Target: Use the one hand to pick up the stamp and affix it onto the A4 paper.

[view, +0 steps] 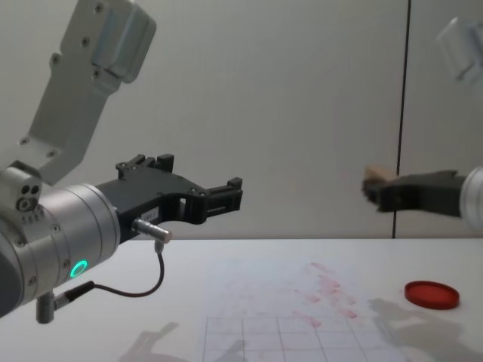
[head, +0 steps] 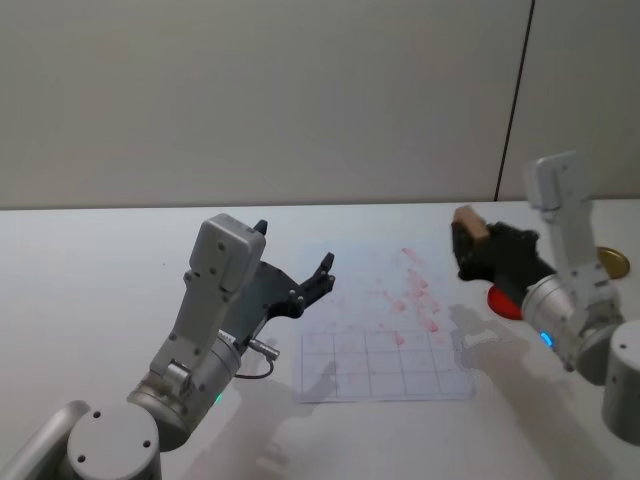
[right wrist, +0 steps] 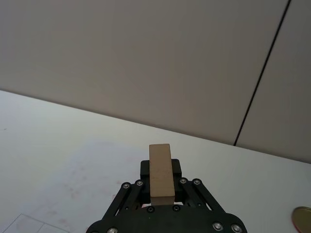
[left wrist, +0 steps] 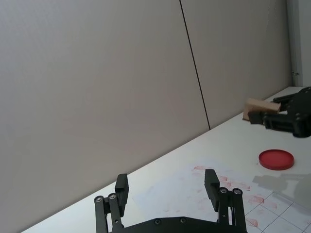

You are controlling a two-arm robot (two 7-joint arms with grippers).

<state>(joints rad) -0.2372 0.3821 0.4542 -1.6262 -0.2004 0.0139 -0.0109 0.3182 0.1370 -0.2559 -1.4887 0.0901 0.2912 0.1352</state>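
Note:
The tan wooden stamp [head: 469, 220] [right wrist: 161, 168] [view: 376, 176] [left wrist: 257, 108] is held in the air by my right gripper [head: 466, 243] [right wrist: 161, 190] [view: 375, 192], which is shut on it, above the table just past the right edge of the A4 paper [head: 380, 320]. The paper [view: 287, 309] [left wrist: 214, 187] is white, with red smudges and a grey grid at its near part. My left gripper [head: 295, 268] [left wrist: 167, 187] [view: 215, 197] hovers open over the paper's left side, with nothing between its fingers.
A flat round red ink pad [head: 502, 300] [view: 431, 293] [left wrist: 276, 158] lies on the white table to the right of the paper, under my right arm. A gold disc [head: 611, 262] [right wrist: 303, 216] lies farther right. A grey wall stands behind the table.

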